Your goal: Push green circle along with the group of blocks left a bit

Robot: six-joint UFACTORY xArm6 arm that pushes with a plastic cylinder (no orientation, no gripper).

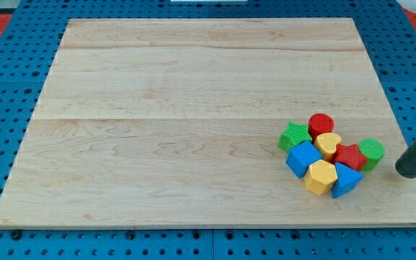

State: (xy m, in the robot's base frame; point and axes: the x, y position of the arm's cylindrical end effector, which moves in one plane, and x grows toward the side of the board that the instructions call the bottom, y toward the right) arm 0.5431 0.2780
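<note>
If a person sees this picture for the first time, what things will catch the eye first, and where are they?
First is the tight cluster of small coloured blocks at the lower right of the pale wooden board, with the green round block on its right edge and the green star block on its left. Next is the dark rod entering from the view's right; my tip stands just right of the green round block, apart from it.

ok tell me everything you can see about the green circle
The green circle is a short, ribbed-looking cylinder, standing flat on the wooden board with its round face up. It sits at the right edge of the cluster near the view's bottom right, touching the red star block on its left. My tip is just to its right, apart from it by a small gap.
</note>
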